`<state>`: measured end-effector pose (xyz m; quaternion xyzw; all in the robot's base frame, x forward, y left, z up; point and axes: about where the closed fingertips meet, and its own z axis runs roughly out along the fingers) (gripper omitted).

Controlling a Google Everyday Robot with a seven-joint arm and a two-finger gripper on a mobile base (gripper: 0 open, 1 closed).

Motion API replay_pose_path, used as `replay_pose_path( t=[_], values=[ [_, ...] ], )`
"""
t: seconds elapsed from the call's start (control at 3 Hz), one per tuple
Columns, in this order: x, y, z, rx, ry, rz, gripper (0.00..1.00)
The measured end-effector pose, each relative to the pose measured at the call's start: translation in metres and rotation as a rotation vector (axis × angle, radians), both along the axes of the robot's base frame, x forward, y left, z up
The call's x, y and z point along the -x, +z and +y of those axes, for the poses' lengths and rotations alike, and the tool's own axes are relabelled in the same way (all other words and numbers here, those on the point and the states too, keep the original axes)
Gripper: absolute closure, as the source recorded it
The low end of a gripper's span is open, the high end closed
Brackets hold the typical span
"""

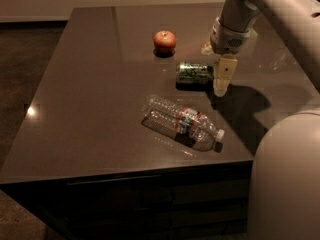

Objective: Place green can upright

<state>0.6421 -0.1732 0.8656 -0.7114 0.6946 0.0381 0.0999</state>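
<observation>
The green can point(194, 73) lies on its side on the dark table point(90, 99), a little in front of the apple. Its label is green and white with silver ends. My gripper point(221, 78) hangs from the arm at the upper right, pointing down, right next to the can's right end. One pale finger shows in front.
A red apple point(164, 40) sits behind and left of the can. A clear plastic water bottle point(182, 122) lies on its side in front of the can, near the table's front edge. My robot body point(287, 179) fills the lower right corner.
</observation>
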Motion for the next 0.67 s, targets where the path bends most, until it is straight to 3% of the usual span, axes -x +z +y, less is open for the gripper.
replay_pose_path(
  t=[0.67],
  values=[
    [0.0064,-0.0104,0.0051,0.038,-0.023,0.031,0.42]
  ],
)
